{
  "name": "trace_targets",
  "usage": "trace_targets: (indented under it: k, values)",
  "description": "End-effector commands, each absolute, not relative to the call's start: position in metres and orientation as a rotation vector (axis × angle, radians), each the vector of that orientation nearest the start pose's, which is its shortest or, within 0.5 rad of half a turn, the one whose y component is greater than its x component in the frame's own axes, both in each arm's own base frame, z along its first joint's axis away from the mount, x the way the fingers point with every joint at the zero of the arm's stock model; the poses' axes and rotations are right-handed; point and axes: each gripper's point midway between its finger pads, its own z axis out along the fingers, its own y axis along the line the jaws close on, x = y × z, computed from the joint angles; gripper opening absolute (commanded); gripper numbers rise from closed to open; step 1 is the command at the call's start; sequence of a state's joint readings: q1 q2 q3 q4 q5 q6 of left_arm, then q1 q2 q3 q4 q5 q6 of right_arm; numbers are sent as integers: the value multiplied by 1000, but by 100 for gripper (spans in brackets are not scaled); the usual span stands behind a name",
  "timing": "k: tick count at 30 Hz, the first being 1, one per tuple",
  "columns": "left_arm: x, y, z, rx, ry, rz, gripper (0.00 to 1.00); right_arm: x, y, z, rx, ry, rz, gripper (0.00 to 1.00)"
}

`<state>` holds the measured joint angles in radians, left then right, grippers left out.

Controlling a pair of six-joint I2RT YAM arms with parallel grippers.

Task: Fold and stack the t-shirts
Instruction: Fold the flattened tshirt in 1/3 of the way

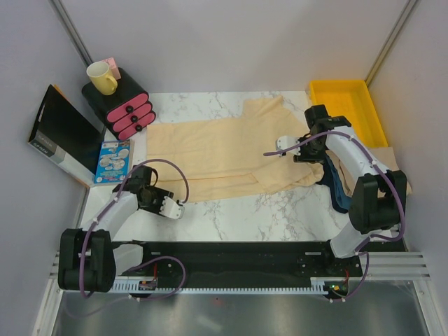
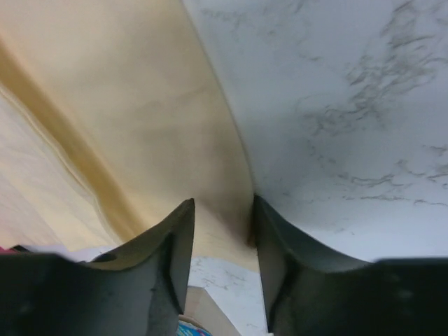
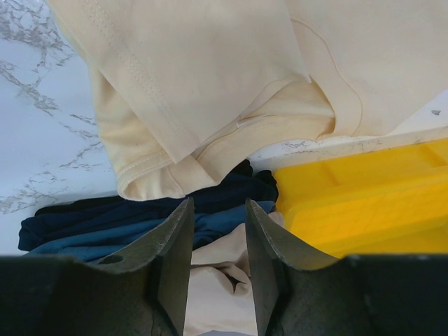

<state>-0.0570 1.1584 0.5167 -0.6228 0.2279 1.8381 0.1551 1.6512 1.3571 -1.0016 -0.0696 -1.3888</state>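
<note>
Evidently limp and light, cream t-shirt (image 1: 210, 150) lies spread flat, likely best pinched at near hem corners; left gripper (image 2: 222, 204) and right gripper (image 3: 218, 204) both parted, gripping nothing.

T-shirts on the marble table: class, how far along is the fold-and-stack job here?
Done: nothing clear; no stack of folded cream shirts shows. In hand: one cream t-shirt lies spread on the table, the left gripper open at its edge, the right gripper open by its other end, neither gripping. Left: fold it, fold the bunched cream shirt beside the dark blue garments, then stack.
</note>
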Motion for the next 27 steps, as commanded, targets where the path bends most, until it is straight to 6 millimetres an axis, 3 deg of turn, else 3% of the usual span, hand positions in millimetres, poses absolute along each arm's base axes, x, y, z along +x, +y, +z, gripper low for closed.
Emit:
trace_targets:
  k: [1,2,4,11,15,22,27]
  values:
    - [218,-2,-14,-2738,-1997,-94,35,363,29,137,-1973,2021,-195,42]
    - [222,-1,-14,-2729,-1996,-106,30,363,29,137,-1973,2022,-196,43]
    - [223,3,-17,-2688,-2002,-99,2,363,28,140,-1968,2016,-204,42]
    - [225,16,-16,-2611,-1984,-124,2,357,28,145,-1967,2011,-203,43]
    - [220,27,-18,-2568,-1932,-137,2,343,31,145,-1998,2023,-132,46]
    - [218,51,-23,-2423,-1914,-167,2,320,65,141,-2069,1995,75,59]
    - [228,63,-25,-2319,-1945,-193,2,304,95,127,-2159,1955,160,61]
